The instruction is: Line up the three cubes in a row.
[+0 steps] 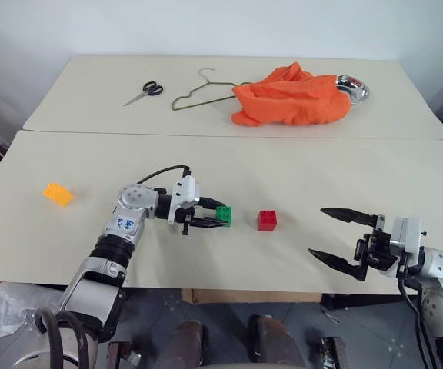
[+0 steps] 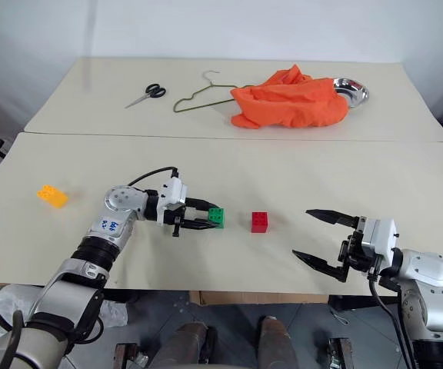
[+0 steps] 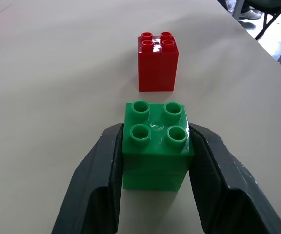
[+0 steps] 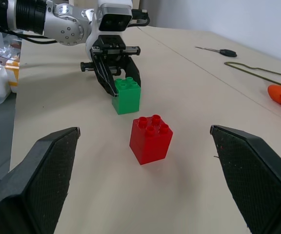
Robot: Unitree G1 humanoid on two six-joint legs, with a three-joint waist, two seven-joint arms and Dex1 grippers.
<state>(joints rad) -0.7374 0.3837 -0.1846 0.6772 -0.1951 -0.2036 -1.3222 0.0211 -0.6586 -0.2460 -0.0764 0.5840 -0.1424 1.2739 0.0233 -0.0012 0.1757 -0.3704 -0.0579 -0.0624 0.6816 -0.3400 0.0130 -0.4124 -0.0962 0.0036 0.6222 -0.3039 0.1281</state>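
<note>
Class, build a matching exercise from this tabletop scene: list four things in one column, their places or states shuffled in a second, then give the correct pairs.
Column one:
1. green cube
2. red cube
3. yellow-orange cube
4. right gripper

Column two:
A. open, holding nothing
B. alone near the table's left edge
C. clamped in the left gripper
D. free on the table between the two grippers

Pairs: 1-C, 2-D, 3-B, 4-A

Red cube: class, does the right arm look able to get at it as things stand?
Probably yes: the right gripper stands open facing the red cube, with bare table between; the green cube sits on its far side.
</note>
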